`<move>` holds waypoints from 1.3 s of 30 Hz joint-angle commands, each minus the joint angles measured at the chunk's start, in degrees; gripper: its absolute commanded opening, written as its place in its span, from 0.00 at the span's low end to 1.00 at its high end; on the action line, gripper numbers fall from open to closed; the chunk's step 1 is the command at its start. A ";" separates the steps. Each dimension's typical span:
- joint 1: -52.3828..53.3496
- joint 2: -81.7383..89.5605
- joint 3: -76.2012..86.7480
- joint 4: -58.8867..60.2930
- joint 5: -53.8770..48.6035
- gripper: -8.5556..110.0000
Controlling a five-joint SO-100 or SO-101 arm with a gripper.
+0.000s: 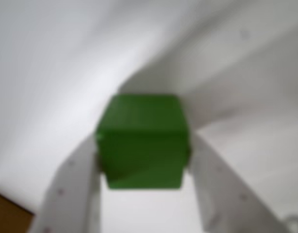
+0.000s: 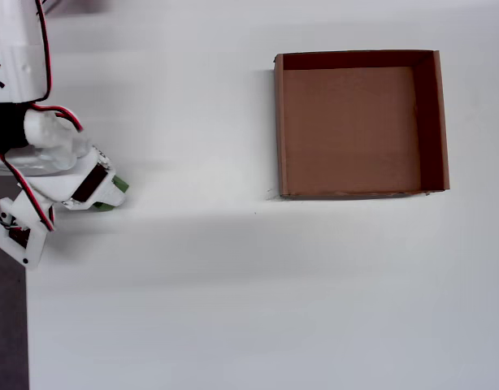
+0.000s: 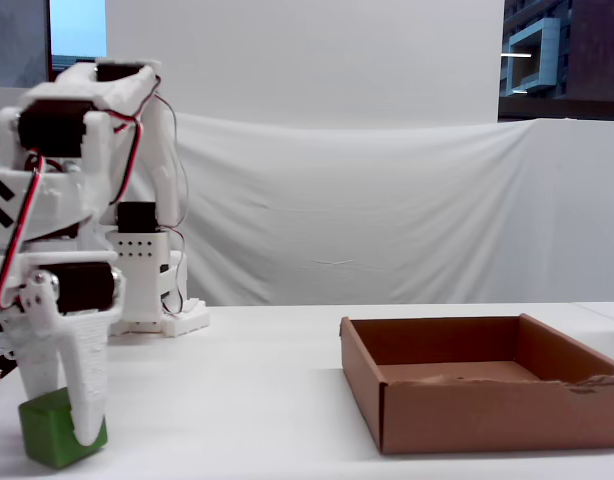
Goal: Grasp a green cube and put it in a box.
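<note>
the gripper (image 1: pixel 144 194) clamps the green cube (image 1: pixel 141 141) between its white fingers (image 1: pixel 74 189), resting on the table (image 2: pixel 233 284); the box (image 3: pixel 467 420) sits well apart, empty.

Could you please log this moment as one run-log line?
hand: shut on green cube | cube: at table level | box: empty

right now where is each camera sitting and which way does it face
Wrist view: rides on the arm, looks along the gripper at the green cube between the white fingers.
Overhead view: fixed above, looks straight down on the table; the arm is at the left edge, the box at the upper right.
Fixed view: low at table height, looks sideways; the arm is on the left over the cube, the box on the right.
Overhead and fixed views share arm, cube and box.
</note>
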State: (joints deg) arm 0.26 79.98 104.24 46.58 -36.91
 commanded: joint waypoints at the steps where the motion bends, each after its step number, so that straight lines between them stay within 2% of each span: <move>1: -0.70 2.11 -2.20 0.00 0.35 0.21; 17: -9.32 13.62 -2.37 2.99 -0.26 0.21; 39: -39.64 39.90 6.06 16.35 -1.85 0.21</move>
State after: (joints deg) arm -36.56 116.81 110.74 62.31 -38.76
